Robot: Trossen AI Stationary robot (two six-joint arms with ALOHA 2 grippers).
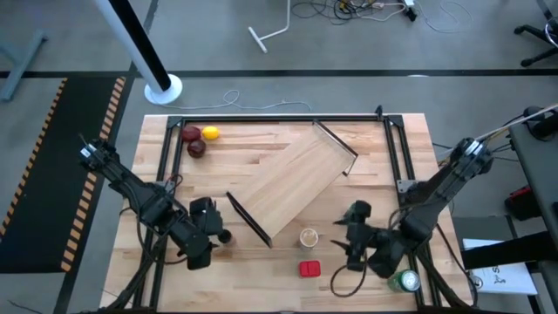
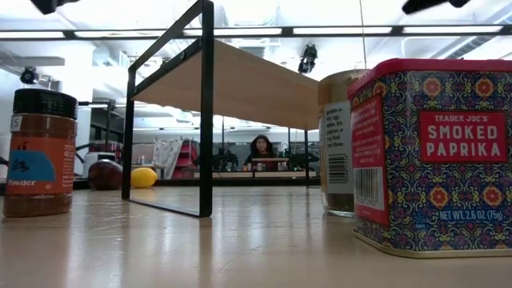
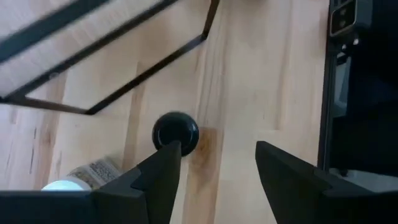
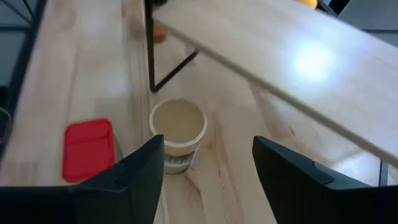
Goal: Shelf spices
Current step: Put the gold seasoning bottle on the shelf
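While both claws hang spread and empty, our left gripper (image 1: 209, 228) sits nearest the black-lidded jar (image 1: 225, 236), lower left beside the shelf (image 1: 296, 179).

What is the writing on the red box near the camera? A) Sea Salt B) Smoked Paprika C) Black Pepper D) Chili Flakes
B: in the low view the label on the red box reads "Smoked Paprika" in white letters on a red panel.
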